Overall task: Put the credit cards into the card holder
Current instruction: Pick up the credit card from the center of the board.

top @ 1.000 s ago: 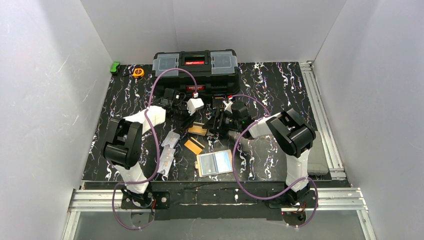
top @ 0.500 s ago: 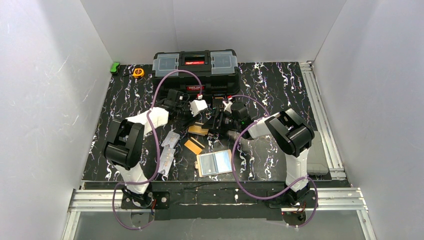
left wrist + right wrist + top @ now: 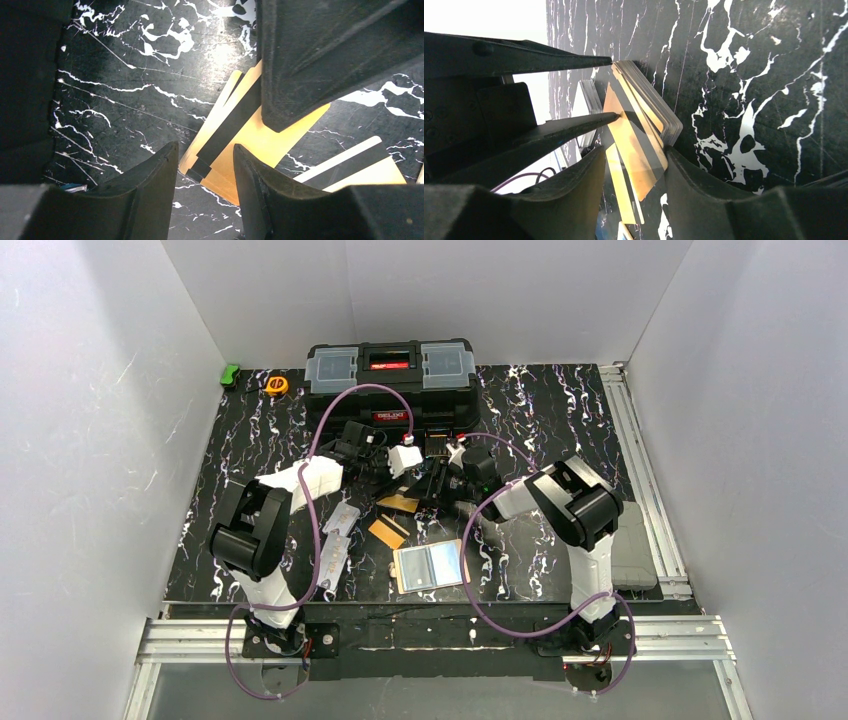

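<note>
Right wrist: right gripper (image 3: 634,152) half-open, fingers straddling the credit cards (image 3: 636,125).

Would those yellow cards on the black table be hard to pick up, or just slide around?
Probably fiddly: the loose card lies flat on the table, with hardly any edge to grab. The stack is fanned out, so a push would likely slide them apart. They look thin, stiff and light.
</note>
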Tool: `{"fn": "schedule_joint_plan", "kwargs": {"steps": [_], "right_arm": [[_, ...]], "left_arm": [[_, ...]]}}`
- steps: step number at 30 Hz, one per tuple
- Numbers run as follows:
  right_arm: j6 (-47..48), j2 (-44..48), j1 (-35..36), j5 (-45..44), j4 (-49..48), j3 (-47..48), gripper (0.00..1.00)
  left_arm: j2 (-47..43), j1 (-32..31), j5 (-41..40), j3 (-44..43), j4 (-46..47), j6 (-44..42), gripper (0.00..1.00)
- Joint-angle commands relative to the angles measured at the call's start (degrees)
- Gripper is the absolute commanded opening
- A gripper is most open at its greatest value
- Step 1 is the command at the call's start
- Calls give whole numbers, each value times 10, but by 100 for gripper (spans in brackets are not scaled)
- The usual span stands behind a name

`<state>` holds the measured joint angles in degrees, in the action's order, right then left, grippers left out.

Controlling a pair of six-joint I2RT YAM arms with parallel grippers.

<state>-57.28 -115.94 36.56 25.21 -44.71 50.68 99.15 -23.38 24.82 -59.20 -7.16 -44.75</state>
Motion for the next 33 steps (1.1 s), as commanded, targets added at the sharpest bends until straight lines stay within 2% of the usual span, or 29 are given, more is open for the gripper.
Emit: {"fn": "schedule_joint_plan", "kwargs": {"steps": [1, 5, 12, 15, 19, 23, 27, 33], "right_arm": [[-16, -10, 4, -1, -42, -9, 50], [-16, -7, 4, -3, -37, -10, 40], [-13, 7, 4, -8, -24, -23, 32], [-11, 12, 3, -5, -15, -25, 23], [-9, 23, 4, -4, -7, -33, 2], [-7, 33, 3, -4, -7, -40, 1], [-2, 47, 3, 0, -3, -48, 1], [20, 85, 3, 6, 25, -65, 1]], "left_arm": [[-3, -7, 25, 15, -47, -9, 43], [-5, -8, 26, 16, -47, -9, 43], [-8, -8, 31, 16, -51, -9, 43], [-10, -8, 29, 13, -56, -7, 43], [-15, -8, 25, 3, -66, 2, 42], [-20, -8, 21, -3, -73, 10, 43], [-33, -5, 15, -17, -90, 29, 48], [-69, 16, 46, -55, -141, 69, 65]]}}
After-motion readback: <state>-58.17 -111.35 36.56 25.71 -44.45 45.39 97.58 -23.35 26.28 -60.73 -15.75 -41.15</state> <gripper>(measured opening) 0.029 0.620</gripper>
